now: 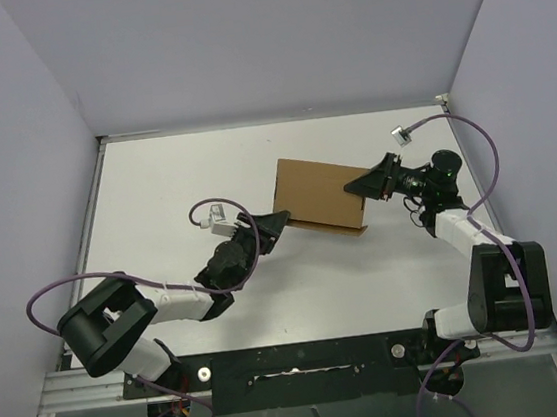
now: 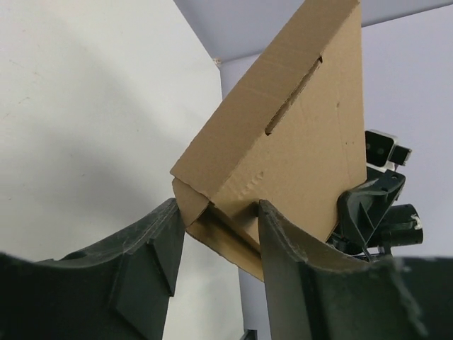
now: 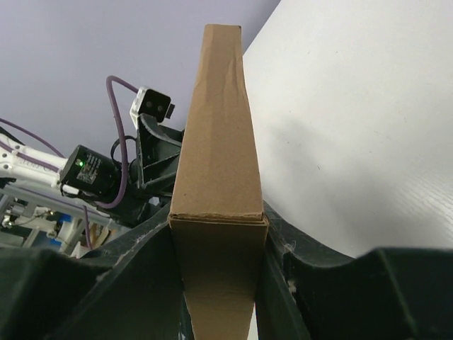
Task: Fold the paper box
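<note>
Paper box (image 1: 319, 194) plain brown, held over white surface (image 1: 175, 180). Right hand (image 1: 355, 188) clamps its edge. Left hand (image 1: 281, 217) straddles corner; grip cannot be told.

We make out no readable lettering, label, brand, number or sign in any of the three views; the paper box (image 1: 319, 196) shows us only plain brown cardboard.

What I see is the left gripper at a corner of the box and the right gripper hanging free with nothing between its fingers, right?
Not quite. The right gripper isn't free: the right wrist view shows it shut on an edge of the box. The left gripper is at a corner of the box, as you said.
</note>
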